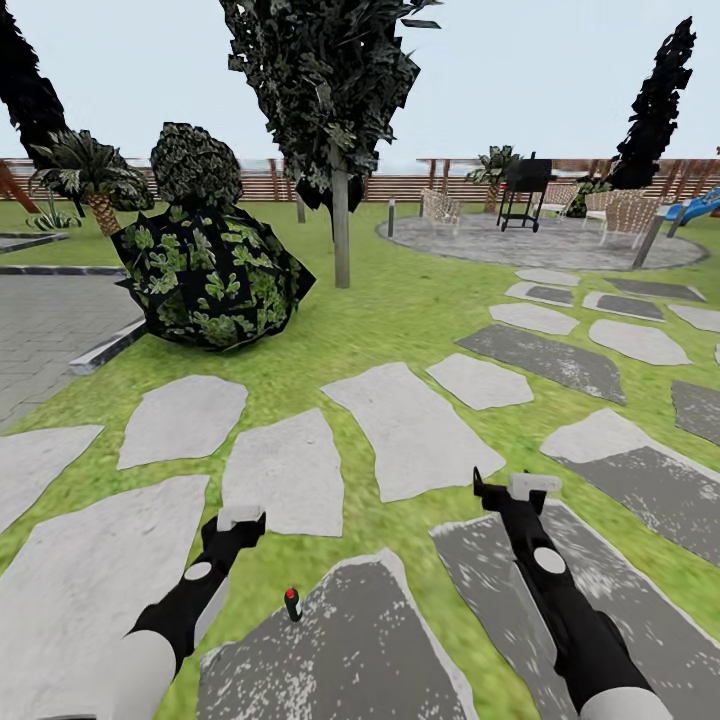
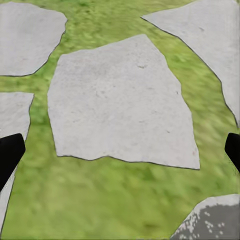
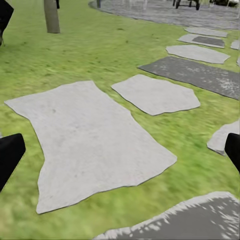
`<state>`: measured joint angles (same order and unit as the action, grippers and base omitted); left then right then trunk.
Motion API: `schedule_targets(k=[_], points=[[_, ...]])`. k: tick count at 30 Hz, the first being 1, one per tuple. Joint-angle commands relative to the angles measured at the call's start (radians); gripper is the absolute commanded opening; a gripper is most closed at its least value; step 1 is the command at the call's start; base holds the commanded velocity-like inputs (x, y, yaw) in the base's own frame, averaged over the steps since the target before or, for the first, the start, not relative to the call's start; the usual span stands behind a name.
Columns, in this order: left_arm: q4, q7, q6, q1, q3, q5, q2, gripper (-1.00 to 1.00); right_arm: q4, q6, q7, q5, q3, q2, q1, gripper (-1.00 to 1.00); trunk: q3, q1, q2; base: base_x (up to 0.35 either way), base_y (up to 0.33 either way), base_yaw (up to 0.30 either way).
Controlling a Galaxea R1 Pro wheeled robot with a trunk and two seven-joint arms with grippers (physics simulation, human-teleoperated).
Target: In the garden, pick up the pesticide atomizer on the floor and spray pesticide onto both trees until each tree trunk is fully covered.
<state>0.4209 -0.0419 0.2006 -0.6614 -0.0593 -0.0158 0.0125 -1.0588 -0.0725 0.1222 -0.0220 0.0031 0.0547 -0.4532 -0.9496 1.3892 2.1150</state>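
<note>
The pesticide atomizer (image 1: 292, 604), a tiny black bottle with a red top, stands upright on the grass floor at the edge of a dark stepping stone (image 1: 350, 650). It is between my two arms, closer to the left one. My left gripper (image 1: 240, 517) hovers open a little ahead and to the left of it, over a pale stone (image 2: 120, 100), with black fingertips (image 2: 10, 155) spread wide. My right gripper (image 1: 530, 487) is open too, further right over the grass, fingertips (image 3: 232, 150) far apart. A tree with a pale trunk (image 1: 341, 230) stands ahead on the lawn; the trunk (image 3: 51, 15) also shows in the right wrist view.
A large leafy bush (image 1: 210, 270) sits left of the tree. Stepping stones (image 1: 410, 430) cross the grass ahead. A round paved patio (image 1: 540, 245) with a black grill (image 1: 525, 190) and chairs lies far right. A curbed paved area (image 1: 50, 320) is at left, and a slat fence (image 1: 400, 185) behind.
</note>
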Motion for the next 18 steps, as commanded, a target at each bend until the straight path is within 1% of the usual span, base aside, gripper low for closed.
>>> schedule_targets(k=[1, 10, 13, 15, 18], points=[[-0.002, 0.000, 0.012, 0.002, 0.001, -0.001, 0.000, 1.00, -0.005, 0.001, -0.001, 0.000, 0.000, 0.000, 0.000, 1.00, -0.003, 0.004, 0.007, 0.000, 0.000, 0.000], [-0.006, 0.000, 0.030, 0.005, 0.005, -0.001, 0.002, 1.00, -0.009, 0.003, -0.002, 0.002, -0.004, 0.003, 0.001, 1.00, -0.037, 0.038, 0.070, 0.000, 0.000, 0.000], [-0.006, 0.000, 0.033, 0.005, 0.019, -0.001, 0.001, 1.00, -0.007, 0.003, -0.002, 0.002, -0.005, 0.004, 0.001, 1.00, -0.051, 0.050, 0.091, 0.000, 0.000, 0.000], [-0.007, 0.000, 0.035, 0.005, 0.033, -0.001, 0.002, 1.00, -0.006, 0.011, -0.003, 0.001, -0.004, 0.019, 0.001, 1.00, -0.060, 0.058, 0.105, 0.000, 0.000, 0.000], [-0.008, 0.000, 0.036, 0.006, 0.037, -0.001, 0.003, 1.00, -0.005, 0.028, -0.004, 0.000, -0.003, 0.026, 0.001, 1.00, -0.074, 0.069, 0.126, 0.000, 0.000, 0.000]])
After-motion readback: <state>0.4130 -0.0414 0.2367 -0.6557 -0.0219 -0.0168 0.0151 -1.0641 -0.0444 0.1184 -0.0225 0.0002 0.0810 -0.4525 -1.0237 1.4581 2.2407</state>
